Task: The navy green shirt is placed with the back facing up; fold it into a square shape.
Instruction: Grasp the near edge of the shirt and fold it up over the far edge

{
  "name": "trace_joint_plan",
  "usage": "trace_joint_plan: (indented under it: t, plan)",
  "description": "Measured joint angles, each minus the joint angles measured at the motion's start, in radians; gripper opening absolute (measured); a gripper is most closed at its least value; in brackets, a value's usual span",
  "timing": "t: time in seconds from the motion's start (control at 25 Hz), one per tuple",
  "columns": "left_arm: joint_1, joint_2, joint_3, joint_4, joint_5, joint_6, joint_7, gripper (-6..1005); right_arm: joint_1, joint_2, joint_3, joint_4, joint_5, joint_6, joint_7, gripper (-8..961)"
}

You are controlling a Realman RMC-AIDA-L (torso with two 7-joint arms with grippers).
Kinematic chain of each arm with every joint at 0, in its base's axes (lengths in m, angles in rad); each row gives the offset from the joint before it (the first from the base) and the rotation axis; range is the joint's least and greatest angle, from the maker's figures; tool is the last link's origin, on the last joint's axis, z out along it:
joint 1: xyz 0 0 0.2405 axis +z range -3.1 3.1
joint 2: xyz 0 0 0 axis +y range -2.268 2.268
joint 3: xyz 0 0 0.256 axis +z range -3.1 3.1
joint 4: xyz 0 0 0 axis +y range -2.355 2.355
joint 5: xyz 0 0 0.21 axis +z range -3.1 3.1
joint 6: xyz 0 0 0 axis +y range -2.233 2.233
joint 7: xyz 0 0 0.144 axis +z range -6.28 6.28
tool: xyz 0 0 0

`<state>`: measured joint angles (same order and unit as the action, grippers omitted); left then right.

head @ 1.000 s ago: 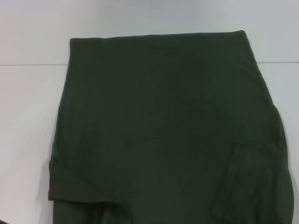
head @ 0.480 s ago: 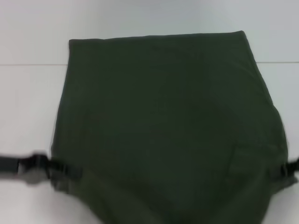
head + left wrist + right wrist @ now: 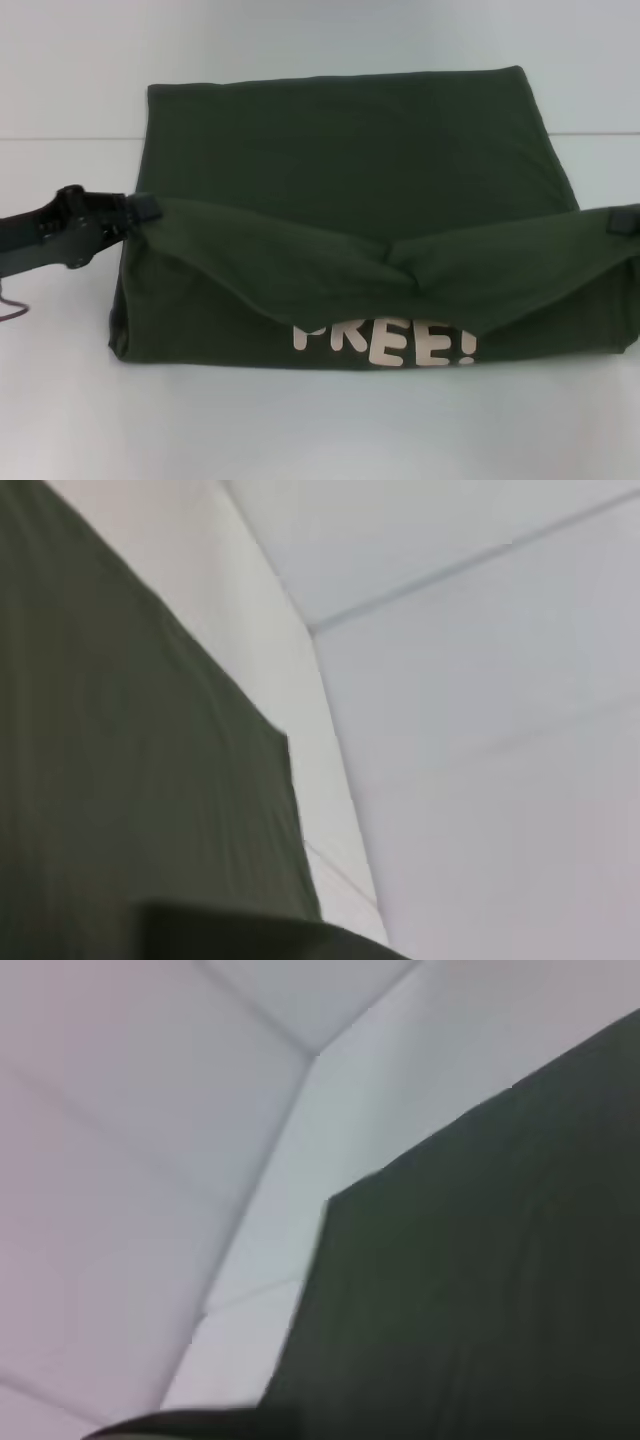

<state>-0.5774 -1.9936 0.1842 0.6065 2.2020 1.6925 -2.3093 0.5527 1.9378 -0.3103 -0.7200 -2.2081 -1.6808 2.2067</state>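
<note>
Large dark olive-green cotton T-shirt [image 3: 340, 150] lies on the white counter [image 3: 320, 430], spread wide, its long axis running left to right across the head view. Far edge is flat and straight. Near portion is lifted and turned over toward the far edge, so the underside shows a strip of pale cream lettering [image 3: 385, 345] just above the near fold line, partly covered by the hanging cloth. The raised edge sags in the middle into a shallow V and rises to each side.

Left pincer [image 3: 135, 208], black, sits at the shirt's left edge, above the counter, closed onto the lifted corner of the cloth; its arm reaches in from the left side of the frame. Right pincer [image 3: 625, 220] shows only as a dark tip at the right border, touching the opposite lifted corner, which is pulled up to it; the grip looks closed on the fabric, though little of it is visible. The shirt hangs between the two pincers, both at about the same height.

Left wrist view: the plain green cloth [image 3: 120, 780], a square corner of it, and pale counter beyond; a dark finger at the bottom edge and no lettering visible. Right wrist view: much the same from the other side, green cloth [image 3: 480, 1290] with one corner against the pale surface. Only the head view shows the lettering and the sagging fold.
</note>
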Motion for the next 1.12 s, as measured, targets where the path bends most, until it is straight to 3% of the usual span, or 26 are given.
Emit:
trace_joint_plan:
  t: [0.24,0.4,0.6,0.84,1.12]
  plan:
    - [-0.021,-0.033,0.003,-0.086,-0.026,-0.183,0.123,115,0.012,0.045,-0.013,0.099,0.007,0.237,-0.093,69]
    - [-0.035,-0.053,0.003,-0.097,-0.041,-0.283,0.172,118,0.026,0.092,-0.014,0.118,0.027,0.407,-0.163,70]
    - [-0.064,-0.053,0.028,-0.111,-0.044,-0.352,0.188,123,0.035,0.109,-0.014,0.129,0.087,0.461,-0.213,70]
    - [-0.086,-0.053,0.050,-0.118,-0.052,-0.418,0.192,128,0.039,0.113,-0.013,0.180,0.183,0.521,-0.290,69]
    - [-0.088,-0.056,0.049,-0.144,-0.090,-0.477,0.223,134,0.061,0.122,-0.030,0.253,0.188,0.660,-0.350,69]
